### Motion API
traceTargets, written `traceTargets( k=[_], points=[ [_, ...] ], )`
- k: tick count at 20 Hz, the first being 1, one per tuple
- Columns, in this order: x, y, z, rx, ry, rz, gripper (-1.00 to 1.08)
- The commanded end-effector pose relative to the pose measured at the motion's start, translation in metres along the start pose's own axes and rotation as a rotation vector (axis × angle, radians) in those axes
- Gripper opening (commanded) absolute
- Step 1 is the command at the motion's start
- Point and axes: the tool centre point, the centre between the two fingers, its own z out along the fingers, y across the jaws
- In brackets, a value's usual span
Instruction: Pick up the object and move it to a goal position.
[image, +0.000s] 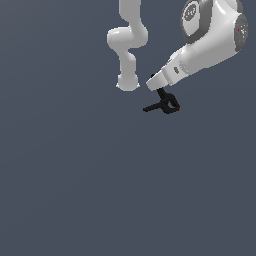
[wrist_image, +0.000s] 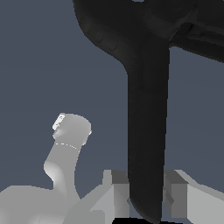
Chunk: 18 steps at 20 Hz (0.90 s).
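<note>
The object, a small black spring clamp (image: 164, 104), hangs just under the white hand in the exterior view. Its handles splay toward that view's left, and its tiny red-orange tip (image: 178, 107) points to the right. My gripper (image: 159, 91) is shut on one handle from above. In the wrist view the clamp (wrist_image: 146, 109) fills the middle as a long black handle. That handle runs down between my two grey fingers (wrist_image: 116, 192), and the gripper (wrist_image: 146, 200) is closed on it. The clamp's jaw end spreads beyond the frame's edge.
The arm's white links and base (image: 127, 80) stand behind the gripper in the exterior view. An arm link also shows in the wrist view (wrist_image: 65, 148). Everything else is a plain dark grey-blue surface (image: 100, 190). No goal marker shows.
</note>
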Motion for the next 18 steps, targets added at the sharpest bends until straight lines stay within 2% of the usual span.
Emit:
traceTargets(
  k=[1,9,18],
  points=[
    [-0.007,0.000,-0.013,-0.001,0.003,0.001,-1.00],
    [-0.021,0.002,-0.045,-0.001,0.003,0.001,-1.00],
    [-0.024,0.004,-0.051,-0.001,0.003,0.001,-1.00]
  ],
)
